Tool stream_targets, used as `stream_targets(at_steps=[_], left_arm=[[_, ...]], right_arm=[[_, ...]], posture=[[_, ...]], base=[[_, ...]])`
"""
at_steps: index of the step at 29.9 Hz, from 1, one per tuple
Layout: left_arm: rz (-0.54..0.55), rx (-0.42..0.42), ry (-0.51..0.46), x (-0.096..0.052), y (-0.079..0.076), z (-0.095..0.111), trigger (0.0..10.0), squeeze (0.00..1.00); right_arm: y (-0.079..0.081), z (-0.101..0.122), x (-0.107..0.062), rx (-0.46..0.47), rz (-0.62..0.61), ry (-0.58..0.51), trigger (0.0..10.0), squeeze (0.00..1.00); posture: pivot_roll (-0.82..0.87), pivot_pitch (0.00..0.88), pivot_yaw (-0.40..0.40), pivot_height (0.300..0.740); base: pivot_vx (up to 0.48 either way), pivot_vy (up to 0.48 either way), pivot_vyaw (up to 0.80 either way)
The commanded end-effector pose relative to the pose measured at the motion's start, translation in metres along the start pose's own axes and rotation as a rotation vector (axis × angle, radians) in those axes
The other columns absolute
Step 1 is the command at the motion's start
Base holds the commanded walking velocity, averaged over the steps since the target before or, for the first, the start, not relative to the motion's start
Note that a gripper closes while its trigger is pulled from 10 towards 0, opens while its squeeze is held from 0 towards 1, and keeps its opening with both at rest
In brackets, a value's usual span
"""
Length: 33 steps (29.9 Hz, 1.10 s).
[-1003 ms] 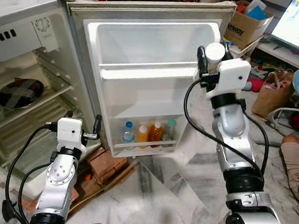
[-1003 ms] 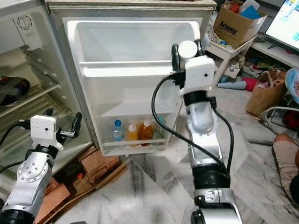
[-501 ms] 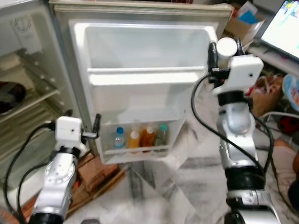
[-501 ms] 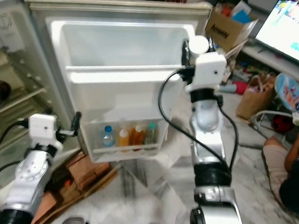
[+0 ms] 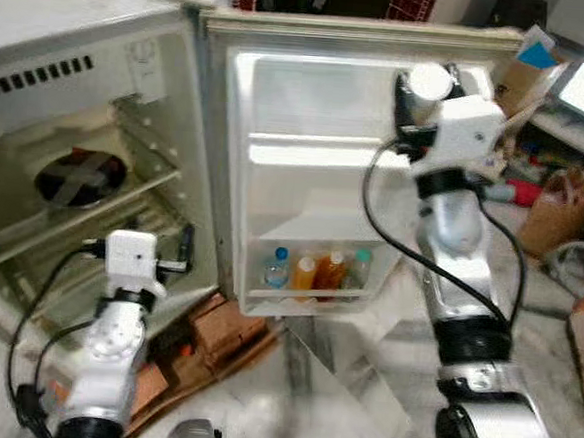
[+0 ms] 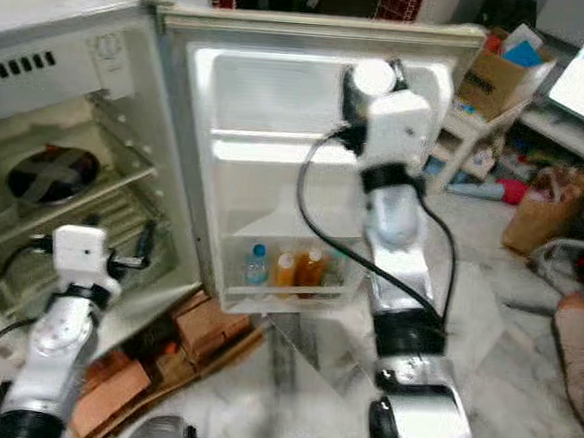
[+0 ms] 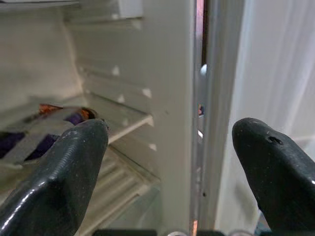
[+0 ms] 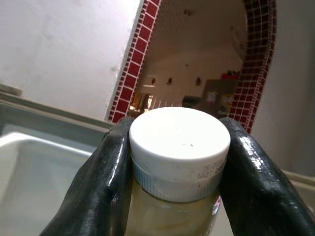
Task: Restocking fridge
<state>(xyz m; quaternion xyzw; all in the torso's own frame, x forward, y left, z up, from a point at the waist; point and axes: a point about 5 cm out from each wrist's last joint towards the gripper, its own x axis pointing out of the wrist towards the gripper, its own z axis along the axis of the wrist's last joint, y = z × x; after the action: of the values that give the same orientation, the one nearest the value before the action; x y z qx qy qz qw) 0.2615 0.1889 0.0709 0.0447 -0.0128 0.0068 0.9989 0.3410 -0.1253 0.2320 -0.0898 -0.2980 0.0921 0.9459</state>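
The right gripper was raised in front of the open fridge door, level with the door's upper compartment, its two fingers pinching a bottle just under the white cap. Through the neck the contents looked pale yellow, so I judged it full and fairly heavy for a hold so near the top. The sides looked smooth and probably slippery; a grip lower on the body would have been steadier, but the ridged cap rim gave the fingers something to catch on. The bottle seemed stiff enough to take a firm squeeze.

At the foot of the door, the bottom shelf held a row of drinks. The left gripper hung low beside the door's hinge edge, jaws spread, holding nothing.
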Motion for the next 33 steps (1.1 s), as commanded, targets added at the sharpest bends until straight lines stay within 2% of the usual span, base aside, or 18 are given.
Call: stream_targets(at_steps=[1,12,15,16,17,18,23,29,33], left_arm=[[-0.02,-0.013,0.004,0.0,-0.008,-0.001,10.0,0.0],[-0.042,-0.02,-0.001,-0.001,-0.01,0.001,10.0,0.0],[-0.058,-0.031,-0.001,-0.002,-0.011,0.001,10.0,0.0],[-0.068,-0.03,-0.004,-0.004,-0.013,0.002,10.0,0.0],[-0.068,-0.03,-0.004,-0.004,-0.013,0.002,10.0,0.0],[-0.071,-0.03,-0.006,-0.005,-0.013,0.003,10.0,0.0],[-0.06,-0.023,-0.012,-0.008,-0.009,0.005,10.0,0.0],[-0.054,-0.015,-0.007,-0.015,-0.005,0.005,10.0,0.0],[-0.051,-0.011,-0.004,-0.018,-0.003,0.006,10.0,0.0]], right_arm=[[-0.014,0.009,0.004,-0.018,-0.045,-0.044,10.0,0.0],[-0.028,0.002,0.011,-0.055,-0.106,-0.005,10.0,0.0],[-0.033,0.003,0.019,-0.055,-0.119,-0.011,10.0,0.0],[-0.038,0.005,0.029,-0.071,-0.135,-0.02,10.0,0.0],[-0.038,0.005,0.029,-0.071,-0.135,-0.02,10.0,0.0],[-0.043,0.006,0.039,-0.092,-0.151,-0.026,10.0,0.0],[-0.051,0.006,0.053,-0.144,-0.181,-0.017,10.0,0.0],[-0.054,-0.013,0.051,-0.13,-0.226,0.083,10.0,0.0],[-0.052,-0.035,0.039,-0.081,-0.271,0.181,10.0,0.0]], posture=[[0.04,0.0,-0.037,0.74],[0.05,0.0,-0.035,0.74],[0.05,0.0,-0.031,0.74],[0.06,0.0,-0.032,0.74],[0.06,0.0,-0.032,0.74],[0.07,0.0,-0.032,0.74],[0.09,0.0,-0.037,0.74],[0.13,0.0,-0.041,0.74],[0.15,0.0,-0.041,0.74]], base=[[0.0,0.0,0.0],[0.0,0.0,0.0],[0.0,0.0,0.0],[0.0,0.0,0.0],[0.0,0.0,0.0],[0.0,0.0,0.0],[0.0,0.0,0.0],[0.0,0.0,0.0],[0.0,0.0,0.0]])
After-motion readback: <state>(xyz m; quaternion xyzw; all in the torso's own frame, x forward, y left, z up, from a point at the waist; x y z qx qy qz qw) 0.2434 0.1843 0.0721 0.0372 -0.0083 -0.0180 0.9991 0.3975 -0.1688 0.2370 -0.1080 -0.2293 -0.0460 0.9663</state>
